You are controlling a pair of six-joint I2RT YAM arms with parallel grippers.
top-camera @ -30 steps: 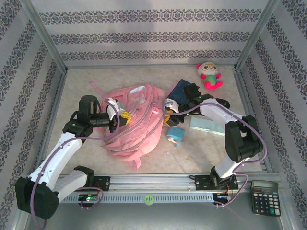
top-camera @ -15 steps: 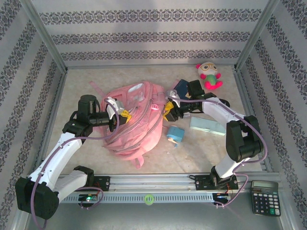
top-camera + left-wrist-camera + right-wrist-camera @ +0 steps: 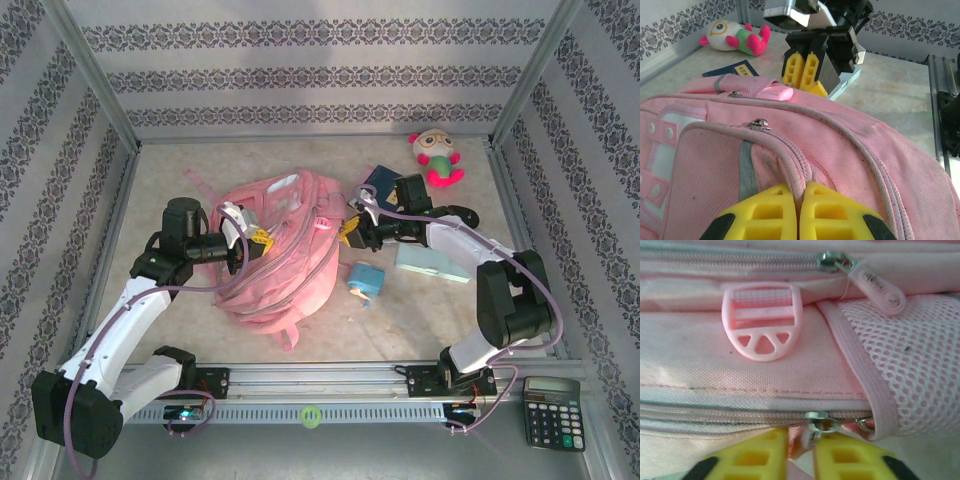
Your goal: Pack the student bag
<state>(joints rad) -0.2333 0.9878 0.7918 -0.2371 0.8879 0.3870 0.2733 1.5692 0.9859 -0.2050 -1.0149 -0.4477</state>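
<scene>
The pink student bag [image 3: 285,250] lies flat mid-table, also seen up close as the student bag [image 3: 850,150] and its side panel [image 3: 790,355]. My left gripper [image 3: 255,240] is at its left side. In the left wrist view my left gripper [image 3: 800,195] is shut on the bag's pale pink zip seam. My right gripper [image 3: 349,233] sits at the bag's right edge. In the right wrist view my right gripper [image 3: 801,450] is closing on the pink pull tab under a metal zip slider [image 3: 819,421]. A second zip pull [image 3: 875,287] lies above.
A plush toy [image 3: 436,155] lies at the back right, with a dark blue booklet [image 3: 378,182] beside the bag. A pale green case [image 3: 432,263] and a small blue object [image 3: 365,281] lie right of the bag. A calculator [image 3: 552,410] sits beyond the front rail.
The right arm has shifted a little, its elbow swinging right and nearer, with the gripper staying at the bag's right edge. The bag's right side has drawn in slightly. The left arm is still.
</scene>
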